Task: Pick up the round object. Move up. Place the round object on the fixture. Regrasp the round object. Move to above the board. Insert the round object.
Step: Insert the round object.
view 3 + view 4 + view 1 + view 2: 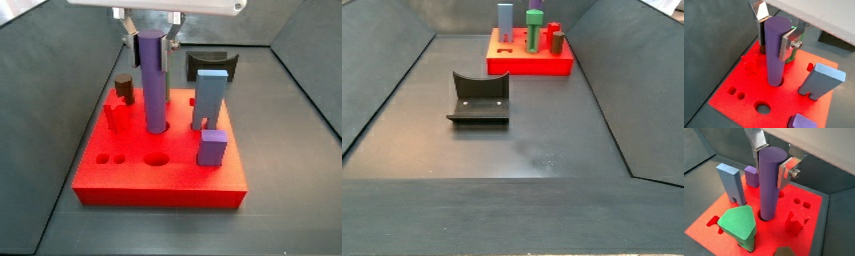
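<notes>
Nearest the wrist cameras, the round object [775, 50] is seen standing upright as a tall purple cylinder, its lower end at the mouth of a round hole of the board [741, 102]. The gripper [771, 159] is placed at the peg's top, a silver finger [787, 173] set on each side of it; the jaws appear closed on the peg, though firm contact cannot be confirmed. In a side view the peg [152, 80] is seen rising from the board [160, 190] with the gripper [151, 30] at its upper end.

Around the peg, other pieces are seated in the board: a blue-grey arch block [823, 80], a short lilac block [802, 122], a red star-shaped piece [797, 220] and a green peg [741, 225]. A dark brown peg [123, 88] is seen at the board's far left corner.

Well apart from the board, on the dark floor, the fixture [478, 97] is shown with nothing on it, the board [529, 62] lying far behind it.
</notes>
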